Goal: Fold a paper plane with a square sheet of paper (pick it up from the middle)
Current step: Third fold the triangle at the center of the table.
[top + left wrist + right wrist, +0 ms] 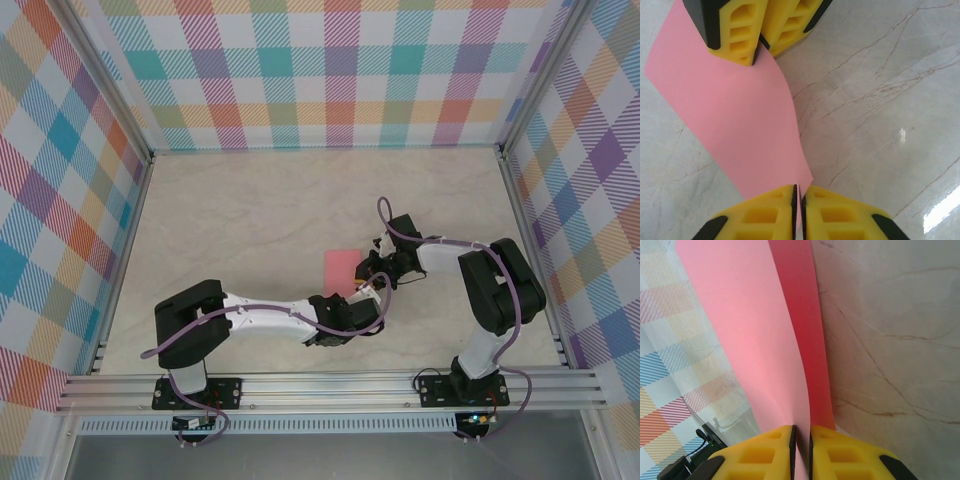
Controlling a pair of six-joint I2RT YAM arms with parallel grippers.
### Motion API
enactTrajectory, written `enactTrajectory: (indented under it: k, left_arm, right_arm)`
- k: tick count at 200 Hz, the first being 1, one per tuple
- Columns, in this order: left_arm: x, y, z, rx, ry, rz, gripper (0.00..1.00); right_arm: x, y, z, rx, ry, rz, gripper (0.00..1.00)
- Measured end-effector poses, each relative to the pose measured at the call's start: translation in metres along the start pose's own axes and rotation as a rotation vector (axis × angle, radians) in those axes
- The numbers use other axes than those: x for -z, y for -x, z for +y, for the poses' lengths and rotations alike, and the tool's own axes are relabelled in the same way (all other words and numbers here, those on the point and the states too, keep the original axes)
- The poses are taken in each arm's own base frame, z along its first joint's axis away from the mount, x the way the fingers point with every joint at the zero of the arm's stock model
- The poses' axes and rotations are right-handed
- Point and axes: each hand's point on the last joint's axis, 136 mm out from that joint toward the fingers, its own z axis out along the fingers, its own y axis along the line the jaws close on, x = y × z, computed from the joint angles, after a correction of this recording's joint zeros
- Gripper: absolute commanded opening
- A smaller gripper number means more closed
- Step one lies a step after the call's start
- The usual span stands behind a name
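**2 Grippers Pinched 1 Pink Sheet at Nearby Spots**

The square sheet of paper [342,268] sat near the middle of the overhead frame, above the marble-patterned table [230,220], with both arms reaching in from the bottom.

In the left wrist view the left gripper [799,212] stood at the bottom edge. Its 2 yellow fingers were drawn almost together, with the sheet's lower tip caught in the slit between them. At the upper left of that frame the right gripper [760,47] nipped a nearby spot.

In the right wrist view that gripper's jaws were just as narrow and closed on the paper. The sheet rose from them as a curved wall with a darker strip on its right; whether underside or shadow, I could not tell.

Holding 2 nearby spots seemed meant to keep the thin sheet steerable, so that 1 half could be laid over the other. No crease showed, so the folding looked barely begun.
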Motion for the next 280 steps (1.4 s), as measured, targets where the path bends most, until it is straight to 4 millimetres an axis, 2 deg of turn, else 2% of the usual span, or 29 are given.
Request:
enactTrajectory:
  k: [34,93,130,148,189,200,242,280]
  left_arm:
    - [0.001,-0.001,0.0,0.034,-0.041,-0.001,0.0]
    - [-0.002,-0.002,0.008,0.168,-0.215,0.025,0.0]
    - [0.0,-0.001,0.014,0.245,-0.318,0.036,0.0]
    - [-0.001,-0.002,0.015,0.269,-0.356,0.036,0.0]
    - [0.0,-0.003,0.015,0.31,-0.424,0.039,0.0]
    - [0.001,-0.002,0.017,0.323,-0.438,0.036,0.0]
    - [0.006,0.003,0.023,0.371,-0.483,0.026,0.0]
    - [0.006,0.004,0.023,0.386,-0.516,0.028,0.0]
  right_arm:
    - [0.0,-0.001,-0.001,-0.005,-0.006,0.003,0.18]
    - [0.001,-0.001,-0.004,-0.006,-0.029,0.001,0.32]
    - [0.014,0.005,-0.002,0.027,-0.084,-0.043,0.34]
    - [0.024,0.01,0.003,0.048,-0.11,-0.083,0.32]
    - [0.034,0.016,0.02,0.107,-0.078,-0.121,0.15]
    - [0.034,0.016,0.024,0.116,-0.06,-0.113,0.14]
    - [0.02,0.026,0.04,0.132,-0.006,-0.058,0.13]
    - [0.001,0.035,0.044,0.154,-0.014,-0.007,0.13]
